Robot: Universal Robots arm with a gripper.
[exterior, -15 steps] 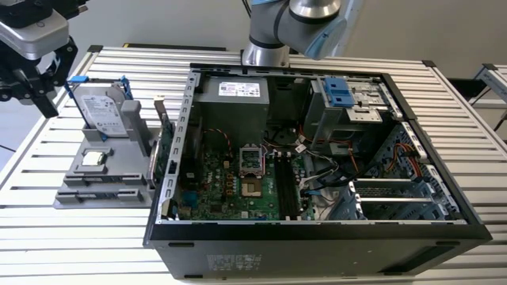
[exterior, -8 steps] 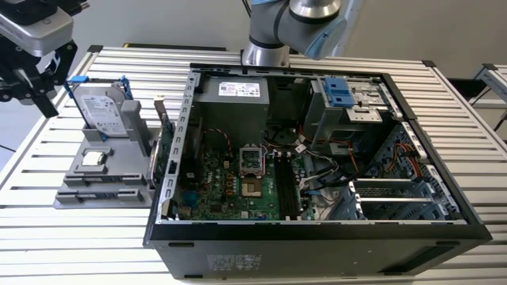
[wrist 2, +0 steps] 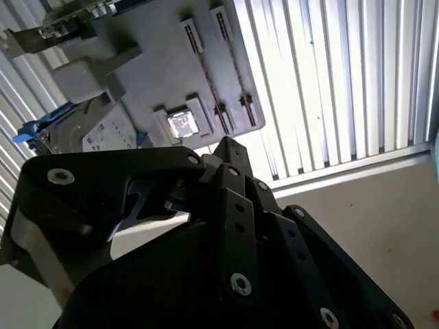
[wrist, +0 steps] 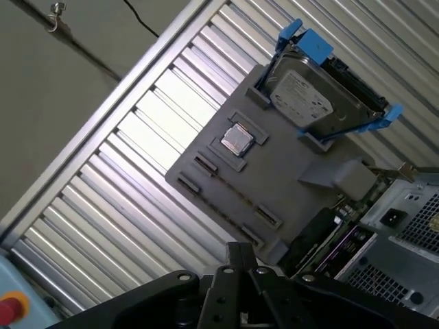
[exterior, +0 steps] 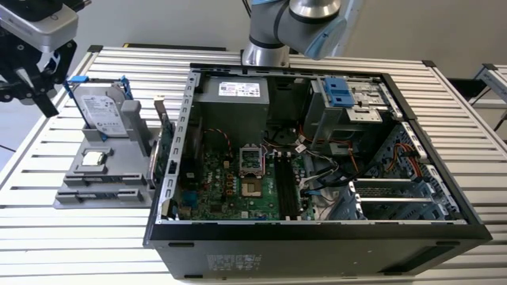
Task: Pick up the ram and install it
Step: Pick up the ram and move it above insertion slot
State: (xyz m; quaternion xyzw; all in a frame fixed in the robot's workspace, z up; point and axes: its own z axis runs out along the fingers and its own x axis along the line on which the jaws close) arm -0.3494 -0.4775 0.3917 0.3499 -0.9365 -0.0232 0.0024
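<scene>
My gripper point(exterior: 47, 107) hangs over the exterior view's left edge of the slatted table, just left of the grey parts holder point(exterior: 119, 184). Its black fingers meet at one tip in both wrist views point(wrist 2: 226, 146) point(wrist: 240, 249), shut with nothing between them. The ram is in view. The holder's long narrow slots point(wrist: 236, 192) each hold a ram stick. The open computer case point(exterior: 317, 231) lies to the exterior view's right, its motherboard point(exterior: 237, 190) exposed.
On the holder stand a silver hard drive in a blue frame point(exterior: 103, 110) and a small square chip point(exterior: 94, 158). A green expansion card point(exterior: 165, 151) stands on edge between holder and case. The arm's base point(exterior: 265, 53) rises behind the case.
</scene>
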